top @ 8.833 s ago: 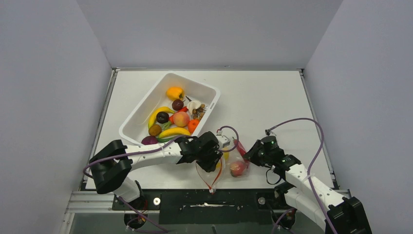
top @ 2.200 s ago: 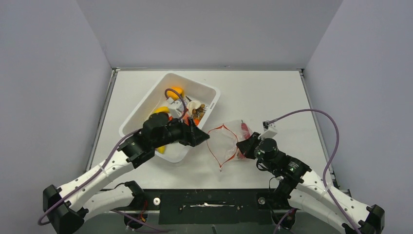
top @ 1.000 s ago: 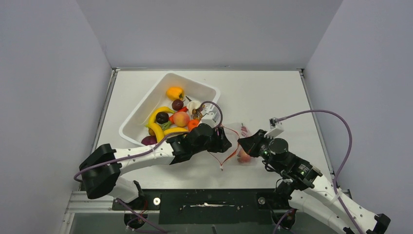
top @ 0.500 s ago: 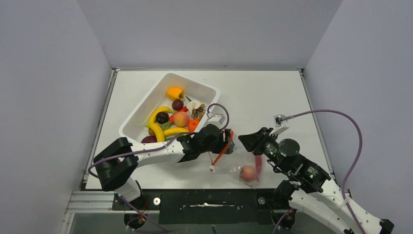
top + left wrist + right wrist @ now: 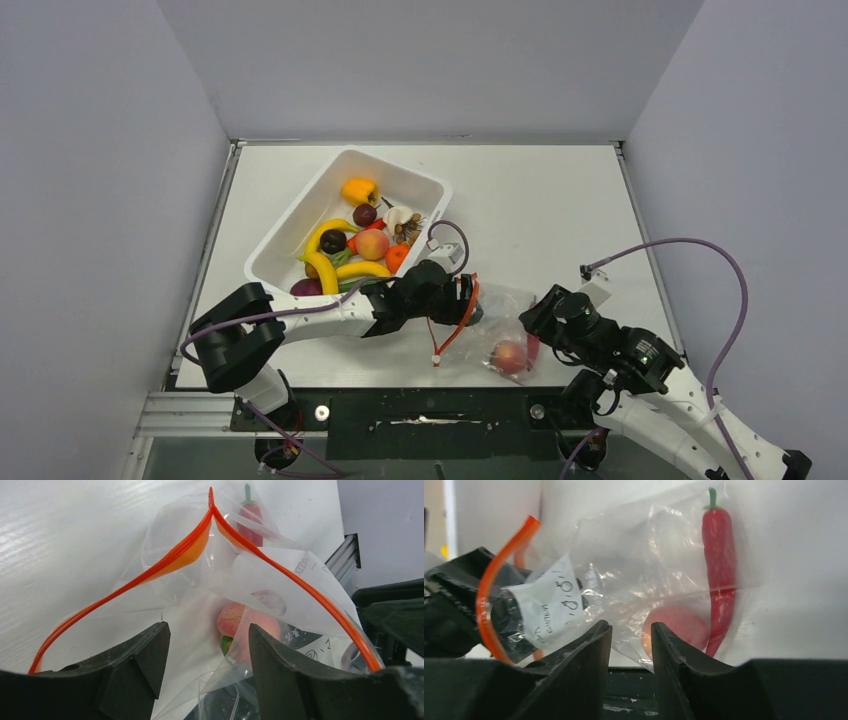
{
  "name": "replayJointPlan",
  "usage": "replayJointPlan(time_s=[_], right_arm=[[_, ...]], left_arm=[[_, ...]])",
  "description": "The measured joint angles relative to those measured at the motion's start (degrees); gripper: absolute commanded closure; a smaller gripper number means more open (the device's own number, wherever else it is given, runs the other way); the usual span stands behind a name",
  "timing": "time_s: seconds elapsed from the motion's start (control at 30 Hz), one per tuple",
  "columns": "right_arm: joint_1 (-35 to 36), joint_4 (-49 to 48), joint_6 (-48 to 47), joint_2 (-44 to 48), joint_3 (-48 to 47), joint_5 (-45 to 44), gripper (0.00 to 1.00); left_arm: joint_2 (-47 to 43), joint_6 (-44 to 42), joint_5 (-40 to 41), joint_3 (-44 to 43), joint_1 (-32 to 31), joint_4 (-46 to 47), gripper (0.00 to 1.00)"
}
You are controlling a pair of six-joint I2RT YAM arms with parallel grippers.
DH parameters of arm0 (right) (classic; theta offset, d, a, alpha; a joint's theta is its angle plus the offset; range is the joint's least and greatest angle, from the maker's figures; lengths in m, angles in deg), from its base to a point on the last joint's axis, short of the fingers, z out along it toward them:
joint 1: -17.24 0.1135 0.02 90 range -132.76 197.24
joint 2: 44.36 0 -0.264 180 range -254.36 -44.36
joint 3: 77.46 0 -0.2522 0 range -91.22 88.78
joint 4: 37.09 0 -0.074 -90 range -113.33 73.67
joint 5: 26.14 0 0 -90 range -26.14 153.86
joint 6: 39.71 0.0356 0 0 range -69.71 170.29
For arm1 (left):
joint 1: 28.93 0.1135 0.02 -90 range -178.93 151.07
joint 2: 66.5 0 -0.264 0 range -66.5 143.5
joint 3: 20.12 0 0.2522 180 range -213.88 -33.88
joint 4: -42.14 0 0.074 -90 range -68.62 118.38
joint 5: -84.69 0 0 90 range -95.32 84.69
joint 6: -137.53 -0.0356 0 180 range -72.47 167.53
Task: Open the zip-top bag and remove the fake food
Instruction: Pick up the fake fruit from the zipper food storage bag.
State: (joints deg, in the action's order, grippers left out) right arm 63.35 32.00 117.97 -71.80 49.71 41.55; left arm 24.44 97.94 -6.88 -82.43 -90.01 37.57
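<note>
Zip-top bag (image 5: 495,312) mouth facing left claw (image 5: 205,635), chili (image 5: 720,575) lying near-to-far

"What sort of place is this?"

"A robotics lab, more precisely a closed-off test cell. The white table (image 5: 540,200) is boxed in by plain grey walls (image 5: 100,200) on its far edge and both side edges."

"What else shows it?"

"The left arm (image 5: 300,318) and right arm (image 5: 690,390), white and black, are bolted by a bare metal rail (image 5: 180,415) along the table's near edge. A purple cable (image 5: 690,241) loops off the right one."
</note>
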Motion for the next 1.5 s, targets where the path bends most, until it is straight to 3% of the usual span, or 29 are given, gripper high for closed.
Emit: replayJointPlan(time_s=[0.07,0.2,0.67,1.1,1.27,1.5], right_arm=[[0.0,2.4,1.6,-1.7,0.3,2.1,0.77],[0.0,3.7,2.9,-2.8,3.7,6.8,0.81],[0.0,6.8,2.3,-4.2,9.7,18.9,0.76],[-0.7,-9.1,8.1,-3.8,21.3,12.9,0.74],[-3.3,-8.7,7.7,-3.3,20.0,11.6,0.76],[-4.1,-4.2,6.4,1.8,10.9,7.1,0.79]], left_arm=[[0.0,-0.1,-1.5,0.0,0.0,0.3,0.42],[0.0,-0.3,-3.6,0.0,0.0,0.5,0.42],[0.0,-1.8,-6.9,0.0,0.0,0.1,0.42],[0.4,0.7,-7.5,3.5,0.0,5.9,0.36],[1.9,0.9,-7.5,3.6,0.0,8.0,0.36],[2.3,0.9,-5.0,3.6,0.0,8.2,0.36]])
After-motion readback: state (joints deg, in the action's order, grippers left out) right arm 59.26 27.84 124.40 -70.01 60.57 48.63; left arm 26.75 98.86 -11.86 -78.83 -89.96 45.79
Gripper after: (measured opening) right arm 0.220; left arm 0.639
